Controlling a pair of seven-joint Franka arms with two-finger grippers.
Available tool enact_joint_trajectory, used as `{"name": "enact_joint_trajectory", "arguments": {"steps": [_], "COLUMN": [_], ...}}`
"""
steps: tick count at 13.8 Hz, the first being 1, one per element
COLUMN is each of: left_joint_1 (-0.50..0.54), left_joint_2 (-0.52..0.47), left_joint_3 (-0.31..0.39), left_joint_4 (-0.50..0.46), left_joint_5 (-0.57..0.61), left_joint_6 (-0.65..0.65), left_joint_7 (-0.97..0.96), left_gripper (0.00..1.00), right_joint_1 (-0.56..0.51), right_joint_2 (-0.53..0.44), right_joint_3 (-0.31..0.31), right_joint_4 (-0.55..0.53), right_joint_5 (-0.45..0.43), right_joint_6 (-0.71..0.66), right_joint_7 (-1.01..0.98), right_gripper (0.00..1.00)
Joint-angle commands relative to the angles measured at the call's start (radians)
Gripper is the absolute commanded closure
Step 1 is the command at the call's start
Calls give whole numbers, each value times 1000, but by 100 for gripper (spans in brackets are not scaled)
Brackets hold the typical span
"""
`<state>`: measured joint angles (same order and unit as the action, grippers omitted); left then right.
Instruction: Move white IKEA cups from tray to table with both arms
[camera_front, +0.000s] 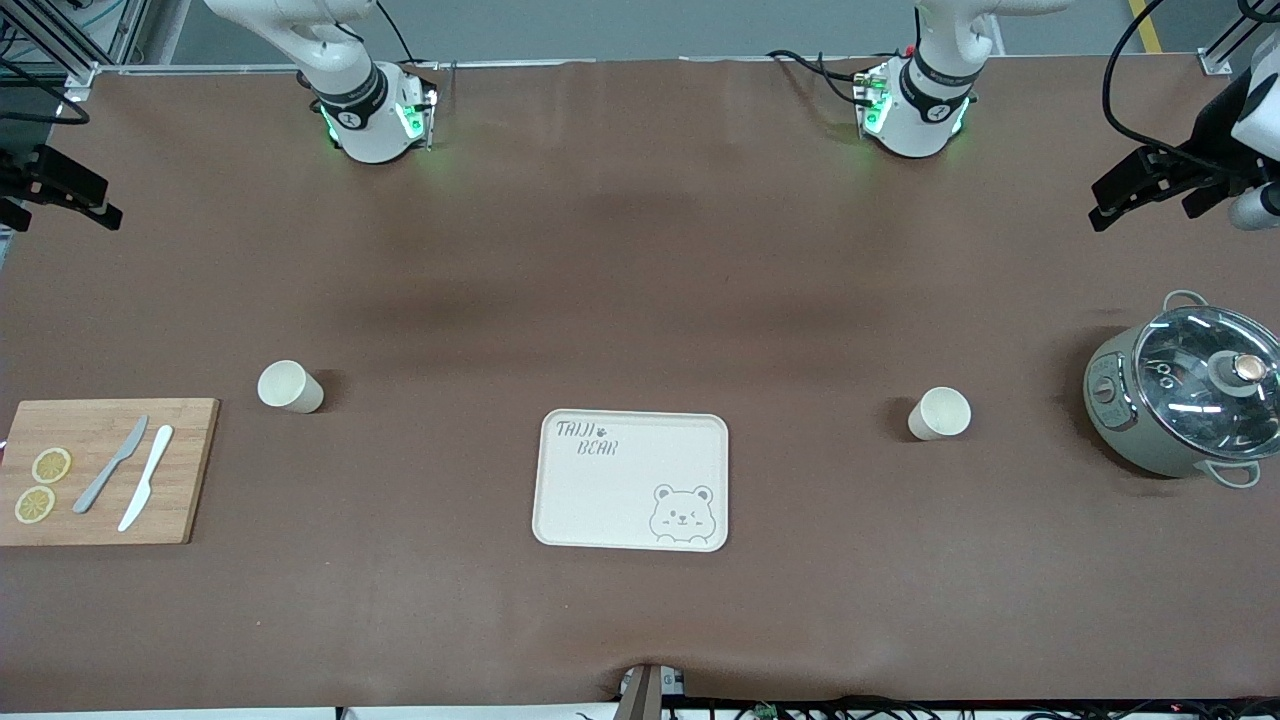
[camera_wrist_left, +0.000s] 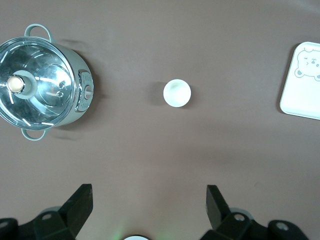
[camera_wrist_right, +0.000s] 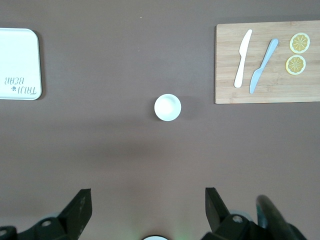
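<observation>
Two white IKEA cups stand upright on the brown table. One cup (camera_front: 290, 386) is toward the right arm's end and shows in the right wrist view (camera_wrist_right: 167, 107). The other cup (camera_front: 940, 413) is toward the left arm's end and shows in the left wrist view (camera_wrist_left: 177, 93). My left gripper (camera_wrist_left: 150, 205) is open and empty, high over bare table between its base and its cup. My right gripper (camera_wrist_right: 147, 207) is open and empty, high over bare table likewise. Both grippers show in the front view; the arms' bases do too.
A cream bear-print tray (camera_front: 600, 500) lies between the cups, slightly nearer the front camera. A lidded grey pot (camera_front: 1185, 395) stands at the left arm's end. A wooden board (camera_front: 190, 470) with two knives and lemon slices lies at the right arm's end. My black grippers jut in at both side edges.
</observation>
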<state>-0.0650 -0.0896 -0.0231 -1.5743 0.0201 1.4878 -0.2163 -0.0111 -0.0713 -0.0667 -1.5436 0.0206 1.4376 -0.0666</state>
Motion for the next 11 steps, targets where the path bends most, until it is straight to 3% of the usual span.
{"name": "enact_joint_trajectory", "arguments": {"steps": [1, 11], "left_joint_1": [-2, 7], "left_joint_2": [13, 14], "left_joint_3": [-5, -3], "left_joint_4": [22, 36], "left_joint_5": [6, 4], "left_joint_6": [-7, -14], "left_joint_7": [-14, 1], "left_gripper": [0, 0], "right_joint_1": [-13, -15], "right_joint_2": [-19, -19], "right_joint_3": [5, 4], "right_joint_4": [-12, -12], "right_joint_5": [15, 4], "right_joint_6": [-2, -2], "right_joint_7": [7, 5], "right_gripper": [0, 0]}}
